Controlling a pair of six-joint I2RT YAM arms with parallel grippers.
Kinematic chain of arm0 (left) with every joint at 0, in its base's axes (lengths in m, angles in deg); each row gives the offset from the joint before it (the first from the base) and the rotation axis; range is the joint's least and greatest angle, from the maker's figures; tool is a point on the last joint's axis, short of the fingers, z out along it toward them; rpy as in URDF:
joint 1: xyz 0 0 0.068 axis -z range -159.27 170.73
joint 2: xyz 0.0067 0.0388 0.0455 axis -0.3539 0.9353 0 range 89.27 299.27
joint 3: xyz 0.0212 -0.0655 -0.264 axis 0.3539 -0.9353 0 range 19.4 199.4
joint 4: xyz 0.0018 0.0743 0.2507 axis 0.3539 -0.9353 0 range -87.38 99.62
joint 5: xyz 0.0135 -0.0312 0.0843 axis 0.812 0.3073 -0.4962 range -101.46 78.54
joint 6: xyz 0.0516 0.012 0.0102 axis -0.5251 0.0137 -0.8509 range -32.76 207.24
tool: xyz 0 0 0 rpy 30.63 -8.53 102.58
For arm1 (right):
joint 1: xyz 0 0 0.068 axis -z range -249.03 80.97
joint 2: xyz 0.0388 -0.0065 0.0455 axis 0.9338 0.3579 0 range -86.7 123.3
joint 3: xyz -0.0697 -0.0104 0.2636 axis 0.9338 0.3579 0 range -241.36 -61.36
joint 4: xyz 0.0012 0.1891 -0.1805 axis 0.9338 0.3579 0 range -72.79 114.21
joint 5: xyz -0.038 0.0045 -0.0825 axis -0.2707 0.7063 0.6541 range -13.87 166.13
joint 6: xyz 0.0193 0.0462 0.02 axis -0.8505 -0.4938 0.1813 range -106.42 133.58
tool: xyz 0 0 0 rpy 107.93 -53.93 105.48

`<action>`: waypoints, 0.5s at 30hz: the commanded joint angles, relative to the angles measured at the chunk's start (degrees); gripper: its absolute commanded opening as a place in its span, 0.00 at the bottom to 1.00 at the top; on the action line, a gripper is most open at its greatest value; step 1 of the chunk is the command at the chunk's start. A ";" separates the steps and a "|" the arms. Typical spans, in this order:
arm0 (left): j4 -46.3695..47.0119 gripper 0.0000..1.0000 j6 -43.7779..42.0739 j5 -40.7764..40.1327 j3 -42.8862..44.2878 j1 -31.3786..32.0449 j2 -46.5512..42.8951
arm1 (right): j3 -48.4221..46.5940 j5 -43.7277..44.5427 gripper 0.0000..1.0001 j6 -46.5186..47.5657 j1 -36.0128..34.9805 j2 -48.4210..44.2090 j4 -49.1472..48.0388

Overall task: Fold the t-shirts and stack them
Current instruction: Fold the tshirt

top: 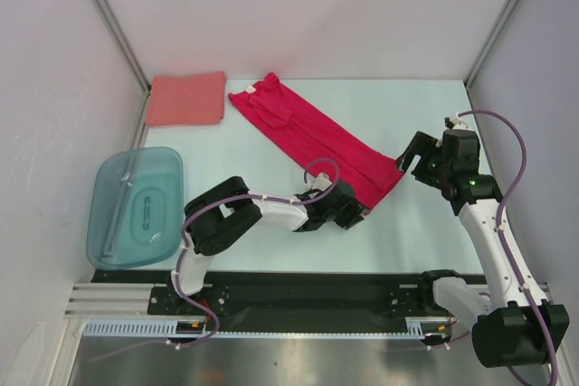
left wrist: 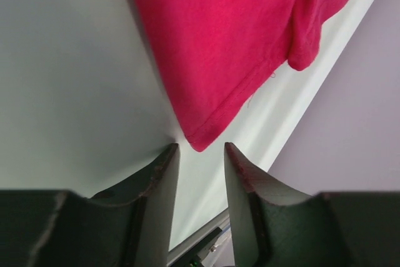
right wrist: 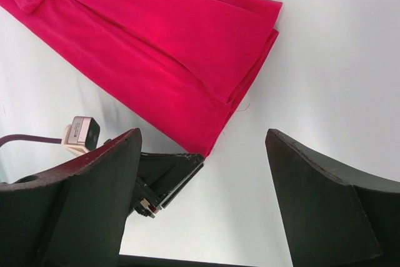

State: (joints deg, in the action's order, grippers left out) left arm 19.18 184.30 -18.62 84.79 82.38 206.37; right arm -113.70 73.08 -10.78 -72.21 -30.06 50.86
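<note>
The crimson-red t-shirt [top: 312, 137] lies on the table as a long narrow strip, running diagonally from the back middle to the front right. Its near end has two corners. My left gripper [top: 361, 214] sits low at the nearer corner; in the left wrist view that corner [left wrist: 200, 142] lies just ahead of the fingertips [left wrist: 167, 157], with the jaws partly open and nothing between them. My right gripper [top: 409, 162] hovers by the other corner, wide open over bare table [right wrist: 202, 132] beside the hem [right wrist: 250, 60]. The salmon-pink t-shirt [top: 186, 98] lies folded at the back left.
A translucent teal tub [top: 136, 207] stands at the left edge of the table. White walls with metal posts enclose the back and both sides. The left gripper's body [right wrist: 165, 176] shows in the right wrist view, close under the red corner.
</note>
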 commanded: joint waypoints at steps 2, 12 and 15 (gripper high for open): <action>-4.11 0.40 1.03 0.39 0.35 0.58 3.31 | 0.13 0.32 0.86 0.63 0.37 -1.01 -0.51; -4.73 0.32 0.24 0.30 1.76 -0.47 4.81 | 0.13 1.29 0.86 0.98 0.54 -1.18 -0.16; -4.73 0.20 -0.90 0.22 1.50 -1.00 4.54 | 0.13 1.38 0.87 0.89 0.46 -1.18 -0.16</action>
State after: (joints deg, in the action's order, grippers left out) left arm 19.66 185.02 -17.70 86.67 81.98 208.88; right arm -113.66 73.65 -10.76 -71.99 -30.06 50.86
